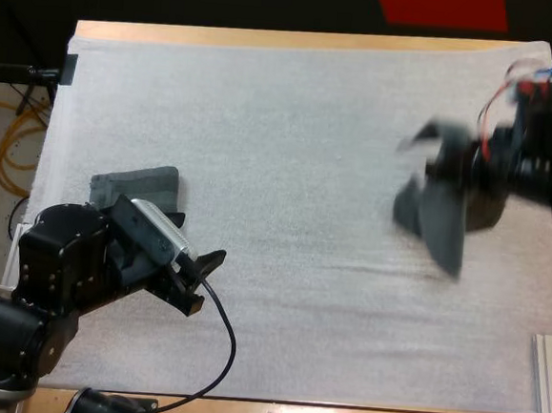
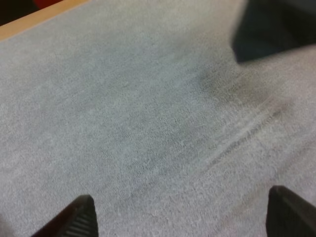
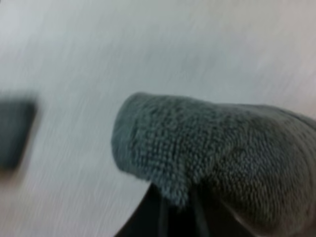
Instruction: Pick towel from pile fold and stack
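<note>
Right claw (image 1: 420, 170): closed on towel (image 1: 442, 229), held clear of mat (image 1: 313, 104) near its right side; cloth hangs bunched below the fingers. Left claw (image 1: 203, 282): fingers wide apart, holding nothing, high over bare mat, just beside folded stack (image 1: 144, 187). Risks, as judged: grip looks to be on a bunch, not a corner, so towel may slip free, or land crumpled and resist folding; stack, lying so close, could be nudged askew
</note>
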Robot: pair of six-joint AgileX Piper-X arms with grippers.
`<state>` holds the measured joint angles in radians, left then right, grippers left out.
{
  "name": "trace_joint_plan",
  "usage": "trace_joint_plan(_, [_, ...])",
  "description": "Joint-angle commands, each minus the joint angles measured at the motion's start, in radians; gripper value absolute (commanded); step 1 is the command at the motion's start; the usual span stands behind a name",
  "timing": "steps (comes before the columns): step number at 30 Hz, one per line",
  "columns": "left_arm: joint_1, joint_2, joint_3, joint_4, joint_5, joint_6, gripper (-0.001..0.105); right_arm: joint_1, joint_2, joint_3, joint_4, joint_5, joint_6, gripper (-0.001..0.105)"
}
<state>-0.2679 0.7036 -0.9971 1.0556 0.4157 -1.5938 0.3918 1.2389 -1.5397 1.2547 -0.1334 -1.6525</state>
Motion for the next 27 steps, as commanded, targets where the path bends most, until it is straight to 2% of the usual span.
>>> trace_joint_plan(1, [-0.005,-0.004,-0.010,0.013,0.009,-0.002,0.067,0.020,-0.015,-0.005,0.072,0.002,0.008,0.001])
trace_joint_plan(4, [-0.005,-0.004,-0.010,0.024,0.009,-0.002,0.067,0.075,-0.022,0.008,0.126,0.050,0.052,0.001])
trace_joint_plan(8, [-0.005,-0.004,-0.010,0.024,0.009,-0.002,0.067,0.101,-0.007,0.111,0.017,0.074,0.120,0.001])
trace_joint_plan(13, [-0.005,-0.004,-0.010,0.024,0.009,-0.002,0.067,0.100,0.111,0.249,-0.218,0.026,0.225,0.001])
trace_joint_plan(18, [-0.005,-0.004,-0.010,0.024,0.009,0.002,0.067,0.100,0.292,0.256,-0.529,-0.116,0.264,0.001])
trace_joint_plan(21, [-0.005,-0.004,-0.010,0.024,0.009,0.002,0.067,0.100,0.388,0.232,-0.680,-0.144,0.323,0.002])
trace_joint_plan(23, [-0.005,-0.004,-0.010,0.024,0.009,0.002,0.067,0.100,0.433,0.206,-0.739,-0.166,0.374,0.007])
trace_joint_plan(25, [-0.005,-0.004,-0.010,0.024,0.009,0.002,0.067,0.100,0.486,0.167,-0.786,-0.210,0.405,0.016])
trace_joint_plan(26, [-0.005,-0.004,-0.010,0.024,0.009,0.002,0.067,0.100,0.503,0.148,-0.801,-0.217,0.406,0.022])
trace_joint_plan(27, [-0.005,-0.004,-0.010,0.024,0.009,0.002,0.067,0.100,0.523,0.123,-0.815,-0.219,0.407,0.032])
